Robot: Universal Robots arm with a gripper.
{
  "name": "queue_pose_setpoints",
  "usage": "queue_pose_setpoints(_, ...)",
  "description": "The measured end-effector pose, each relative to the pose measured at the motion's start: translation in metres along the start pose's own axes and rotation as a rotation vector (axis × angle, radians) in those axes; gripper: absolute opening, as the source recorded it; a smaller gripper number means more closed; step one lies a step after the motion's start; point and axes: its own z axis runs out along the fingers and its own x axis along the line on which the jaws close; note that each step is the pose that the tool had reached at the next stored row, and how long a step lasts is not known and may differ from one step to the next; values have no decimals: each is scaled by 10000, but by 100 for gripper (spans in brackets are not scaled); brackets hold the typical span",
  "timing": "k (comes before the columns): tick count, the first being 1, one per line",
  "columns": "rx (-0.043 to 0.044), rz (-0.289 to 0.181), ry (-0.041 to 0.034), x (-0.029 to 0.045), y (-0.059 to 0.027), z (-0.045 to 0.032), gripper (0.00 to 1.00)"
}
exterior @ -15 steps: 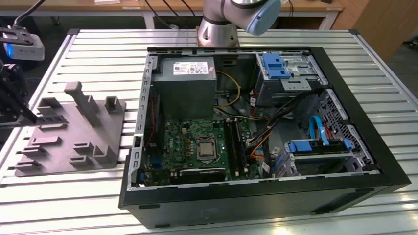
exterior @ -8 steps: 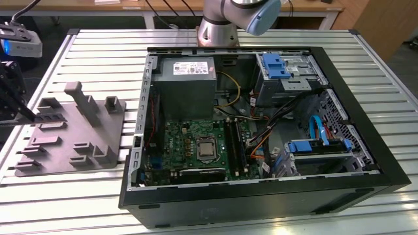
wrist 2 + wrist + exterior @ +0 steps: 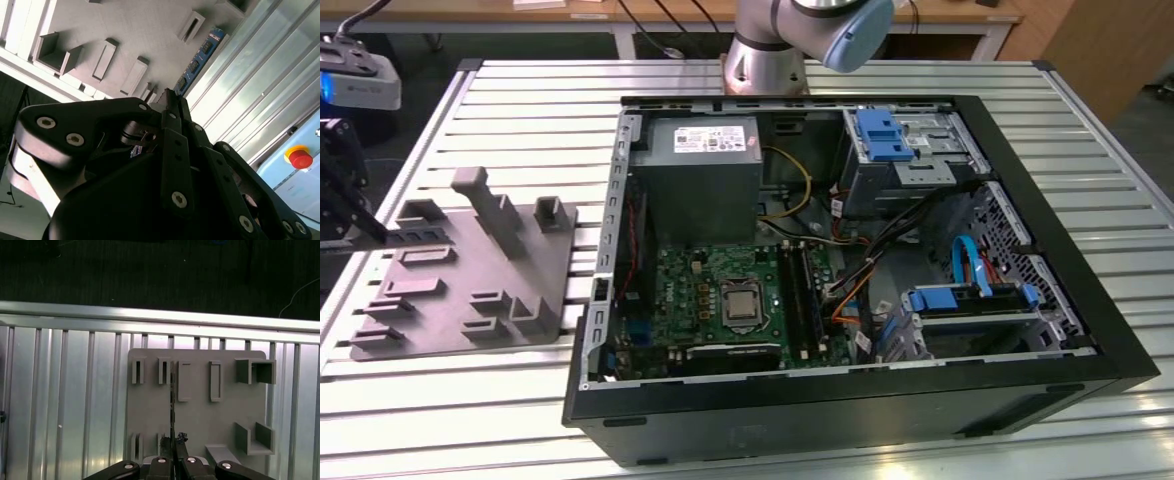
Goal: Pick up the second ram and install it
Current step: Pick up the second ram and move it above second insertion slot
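My gripper (image 3: 170, 97) is shut on the second ram (image 3: 200, 55), a slim bluish-green stick with black chips that juts out from the fingertips. In the first wrist view the ram (image 3: 172, 400) shows edge-on as a thin dark line running from the gripper (image 3: 175, 441) across the grey fixture tray (image 3: 200, 420). I cannot tell whether the stick still touches the tray. In the exterior view the gripper (image 3: 371, 230) hangs at the tray's (image 3: 467, 290) far left edge. The open computer case (image 3: 854, 260) lies to the exterior view's right, with the motherboard's black slot rails (image 3: 794, 295) beside the processor.
The slatted metal table (image 3: 494, 400) carries the tray and the case. Inside the case are a power supply (image 3: 707, 170), blue drive cages (image 3: 894, 140) and loose cables (image 3: 881, 250). The arm's base (image 3: 767, 60) stands behind the case. A red stop button (image 3: 300, 157) sits off the table.
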Motion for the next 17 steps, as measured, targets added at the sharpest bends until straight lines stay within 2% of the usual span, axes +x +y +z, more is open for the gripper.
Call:
queue_pose_setpoints(9,-1,0,0,-3,-1,-66,14)
queue_pose_setpoints(17,0,0,1,-7,-1,-158,14)
